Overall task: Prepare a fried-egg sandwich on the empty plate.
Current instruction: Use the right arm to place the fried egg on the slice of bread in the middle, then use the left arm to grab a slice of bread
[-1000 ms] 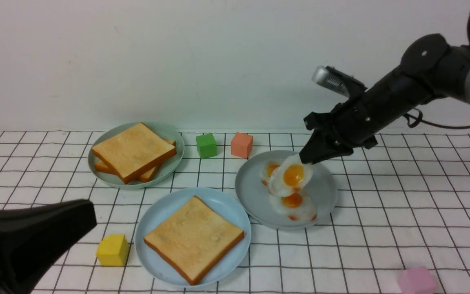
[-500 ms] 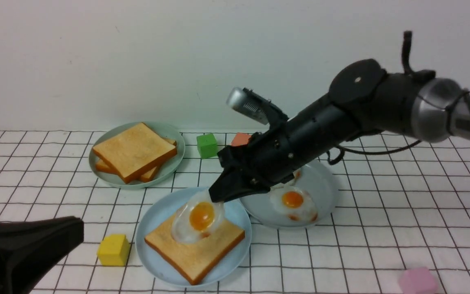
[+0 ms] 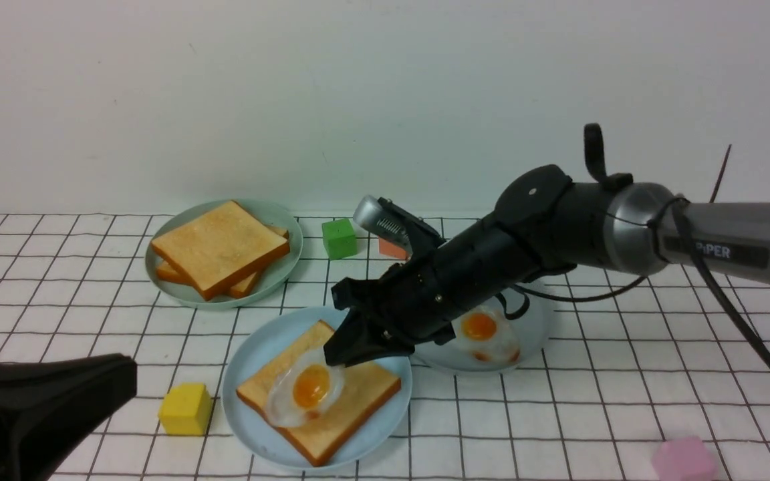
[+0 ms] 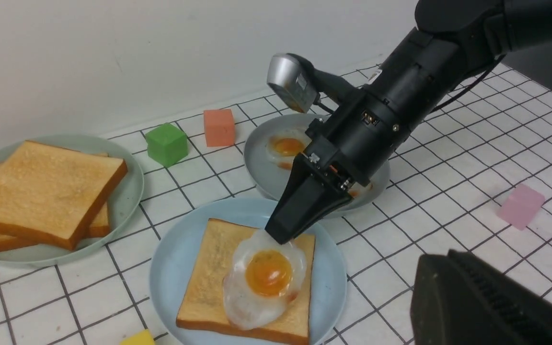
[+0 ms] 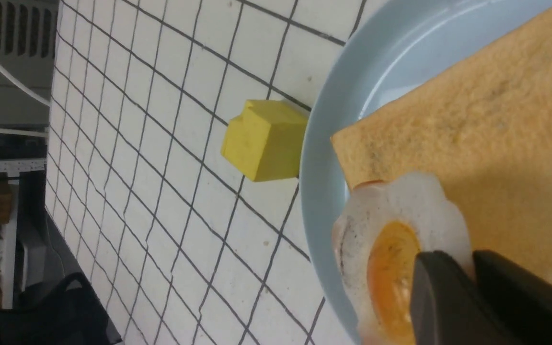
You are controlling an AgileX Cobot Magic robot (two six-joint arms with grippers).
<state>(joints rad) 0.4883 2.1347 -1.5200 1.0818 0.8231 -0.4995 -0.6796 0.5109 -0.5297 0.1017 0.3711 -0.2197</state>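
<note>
Grey link of right arm (image 3: 732, 250) — reads "PiPER".

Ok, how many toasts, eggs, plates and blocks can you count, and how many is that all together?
Toast slices: 3
Fried eggs: 3
Plates: 3
Blocks: 4
Total: 13
</note>
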